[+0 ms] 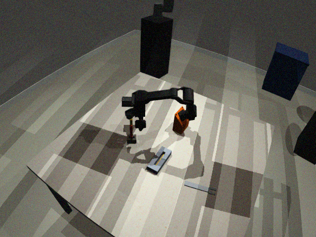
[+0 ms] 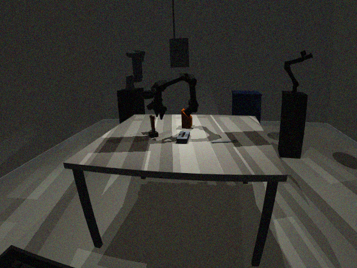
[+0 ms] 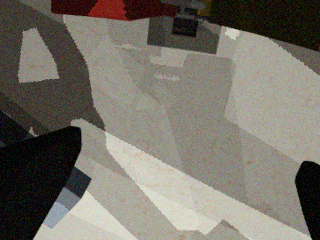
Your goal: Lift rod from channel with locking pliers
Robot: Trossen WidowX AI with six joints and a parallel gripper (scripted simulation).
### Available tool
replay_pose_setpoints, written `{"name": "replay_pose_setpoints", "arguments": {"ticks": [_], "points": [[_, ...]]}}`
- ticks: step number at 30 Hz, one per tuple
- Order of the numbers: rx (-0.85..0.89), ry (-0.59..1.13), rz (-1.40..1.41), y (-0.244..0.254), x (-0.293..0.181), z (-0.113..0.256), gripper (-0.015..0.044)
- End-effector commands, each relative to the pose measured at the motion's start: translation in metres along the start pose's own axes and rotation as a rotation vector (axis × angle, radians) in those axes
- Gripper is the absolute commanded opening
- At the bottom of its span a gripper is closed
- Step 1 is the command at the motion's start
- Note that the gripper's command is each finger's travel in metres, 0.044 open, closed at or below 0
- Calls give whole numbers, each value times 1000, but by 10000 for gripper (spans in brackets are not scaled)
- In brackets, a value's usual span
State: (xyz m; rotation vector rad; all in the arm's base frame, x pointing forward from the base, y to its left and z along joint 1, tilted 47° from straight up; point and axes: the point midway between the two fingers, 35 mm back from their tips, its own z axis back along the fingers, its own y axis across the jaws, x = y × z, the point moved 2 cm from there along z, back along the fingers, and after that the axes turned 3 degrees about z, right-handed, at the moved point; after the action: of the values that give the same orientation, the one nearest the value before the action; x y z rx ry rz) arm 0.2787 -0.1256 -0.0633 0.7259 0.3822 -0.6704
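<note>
Red-handled pliers (image 1: 131,131) (image 2: 152,124) (image 3: 117,7) stand left of centre in the top view, the gripper (image 1: 140,125) (image 2: 161,115) (image 3: 191,155) near them; fetching them seems in hand. In the exterior view, open table lies toward the lower edge (ample room). The wrist view shows jaws spread, empty; lining up with the handles comes next.

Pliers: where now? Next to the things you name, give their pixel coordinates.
Top view: the red-handled pliers (image 1: 131,130) (image 2: 152,124) (image 3: 111,8) stand upright in their dark holster (image 1: 131,140) (image 2: 153,134) (image 3: 184,27), left of the channel block (image 1: 166,153) (image 2: 183,140) (image 3: 61,212).
</note>
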Motion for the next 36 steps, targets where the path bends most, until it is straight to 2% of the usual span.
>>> {"name": "replay_pose_setpoints", "arguments": {"ticks": [1,9,18,36], "points": [[6,-5,-3,0,14,-1,440],[6,-5,-3,0,18,-1,440],[6,-7,-2,-1,54,0,440],[7,-7,-2,-1,56,-19,440]]}}
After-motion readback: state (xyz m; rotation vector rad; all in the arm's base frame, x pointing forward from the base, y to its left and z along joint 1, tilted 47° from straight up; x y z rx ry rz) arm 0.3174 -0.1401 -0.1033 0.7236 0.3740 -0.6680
